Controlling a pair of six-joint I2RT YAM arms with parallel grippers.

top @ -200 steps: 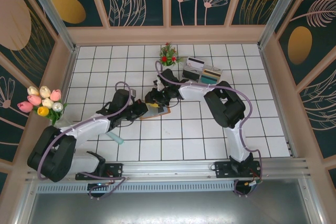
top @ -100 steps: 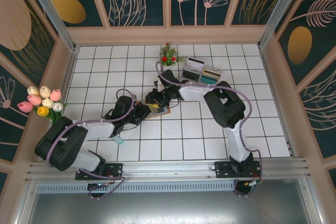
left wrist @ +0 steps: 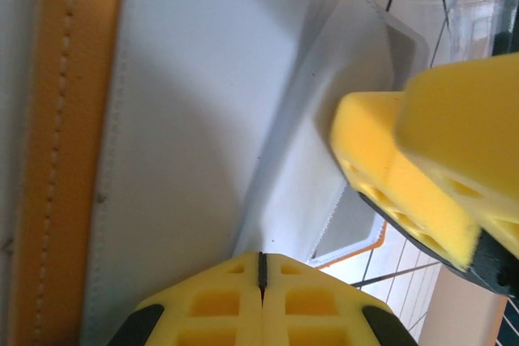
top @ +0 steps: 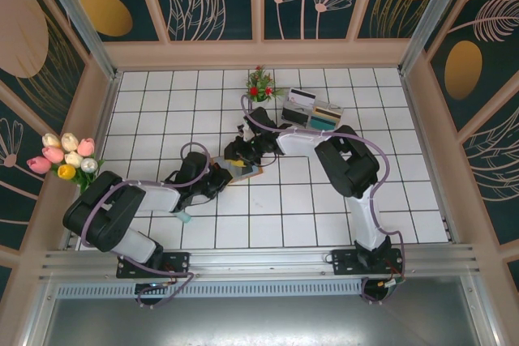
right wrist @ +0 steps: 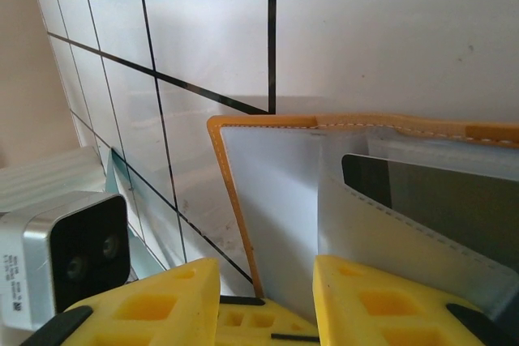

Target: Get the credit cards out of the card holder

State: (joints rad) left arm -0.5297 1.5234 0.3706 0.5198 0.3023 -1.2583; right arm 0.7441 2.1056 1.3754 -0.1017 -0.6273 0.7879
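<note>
Counting first: one card holder [top: 246, 172], lying open mid-table. Two teal things out of it: a long narrow one [top: 180, 216], not a card, loose on the tiles [top: 284, 200] at 8 o'clock from the holder, just beside my left forearm; one [top: 322, 123] credit card in the clear tray [top: 289, 116] at 1 o'clock. Same tray: one tan card [top: 328, 108], one white card with a dark stripe [top: 302, 96]. One dark card [right wrist: 438, 200] sits in a grey pocket of the holder.

Two arms, both on the holder. Left arm folded low, elbow back toward 8 o'clock, forearm along the tiles reaching to 2 o'clock. My left gripper [left wrist: 261, 269] has its fingertips pressed together, only a thin seam between them, tips down at the holder's grey lining.

Right arm rises from the near edge, elbow high at 3 o'clock of the holder, forearm reaching toward 9 o'clock. My right gripper [right wrist: 268, 297] has its fingers narrowly apart, at the holder's grey pocket. Cannot tell whether the pads pinch it.
</note>
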